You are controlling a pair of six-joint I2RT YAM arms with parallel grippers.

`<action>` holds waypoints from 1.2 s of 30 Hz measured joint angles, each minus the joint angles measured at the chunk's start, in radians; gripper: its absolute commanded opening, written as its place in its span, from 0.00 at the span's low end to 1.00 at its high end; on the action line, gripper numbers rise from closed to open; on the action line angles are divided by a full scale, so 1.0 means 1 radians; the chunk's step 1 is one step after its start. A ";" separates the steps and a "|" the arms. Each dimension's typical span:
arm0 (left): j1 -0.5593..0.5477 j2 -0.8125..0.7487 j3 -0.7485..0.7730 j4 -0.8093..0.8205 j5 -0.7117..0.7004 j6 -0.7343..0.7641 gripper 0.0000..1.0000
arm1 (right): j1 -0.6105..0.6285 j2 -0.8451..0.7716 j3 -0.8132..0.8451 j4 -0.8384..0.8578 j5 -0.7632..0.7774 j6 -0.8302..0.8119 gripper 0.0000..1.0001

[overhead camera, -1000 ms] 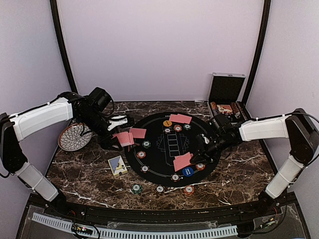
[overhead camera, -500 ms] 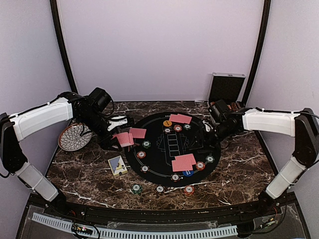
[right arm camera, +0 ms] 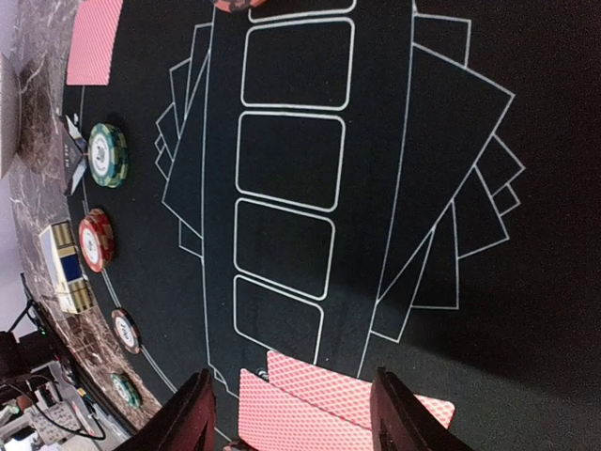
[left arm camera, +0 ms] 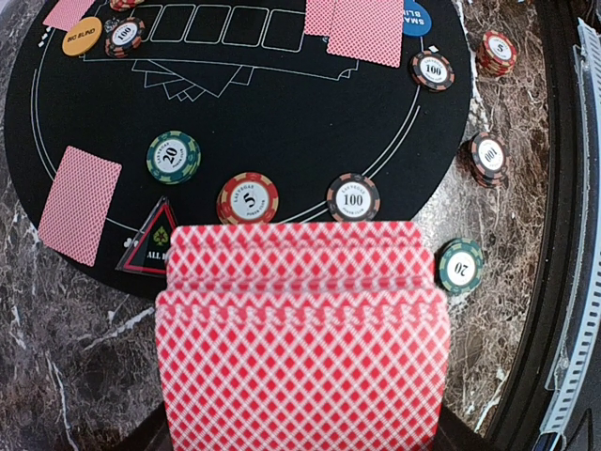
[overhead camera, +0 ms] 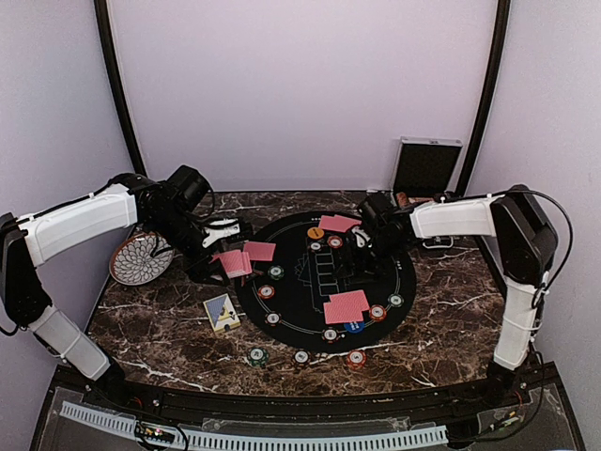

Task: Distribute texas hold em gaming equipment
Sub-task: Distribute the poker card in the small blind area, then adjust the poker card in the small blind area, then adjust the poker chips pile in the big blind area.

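Observation:
In the left wrist view a deck of red-backed playing cards (left arm camera: pixel 300 338) fills the lower frame and hides the fingers. My left gripper (overhead camera: pixel 225 263) is shut on that deck at the left rim of the black round mat (overhead camera: pixel 291 299). My right gripper (overhead camera: pixel 349 258) hangs open over the mat's middle, holding nothing. Its two dark fingers (right arm camera: pixel 197 418) stand either side of a pair of cards (right arm camera: pixel 329 404) lying flat on the mat, the same pair of cards (overhead camera: pixel 346 306) seen from above. Another pair (overhead camera: pixel 339 224) lies at the back and one card (overhead camera: pixel 260 251) at the left. Poker chips (left arm camera: pixel 247 198) ring the mat.
A patterned white plate (overhead camera: pixel 141 257) sits at the far left under the left arm. The silver case (overhead camera: pixel 427 166) stands open at the back right. A small card box (overhead camera: pixel 222 312) lies left of the mat. Loose chips (overhead camera: pixel 257 356) rest near the front edge.
The right gripper has opened and left two cards flat on the front of the mat. It has then drawn back and left toward the mat's middle. The left arm has not moved.

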 measured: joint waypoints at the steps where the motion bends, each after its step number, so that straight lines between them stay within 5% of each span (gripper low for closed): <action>1: 0.000 0.000 0.000 0.000 0.000 0.000 0.00 | 0.005 0.011 0.001 0.004 0.003 -0.003 0.56; 26: 0.000 0.000 0.000 0.000 0.000 0.000 0.00 | 0.070 -0.016 -0.114 0.082 0.021 -0.010 0.52; 36: 0.000 0.000 0.000 -0.001 -0.001 0.000 0.00 | 0.050 0.116 0.243 0.006 0.016 -0.025 0.48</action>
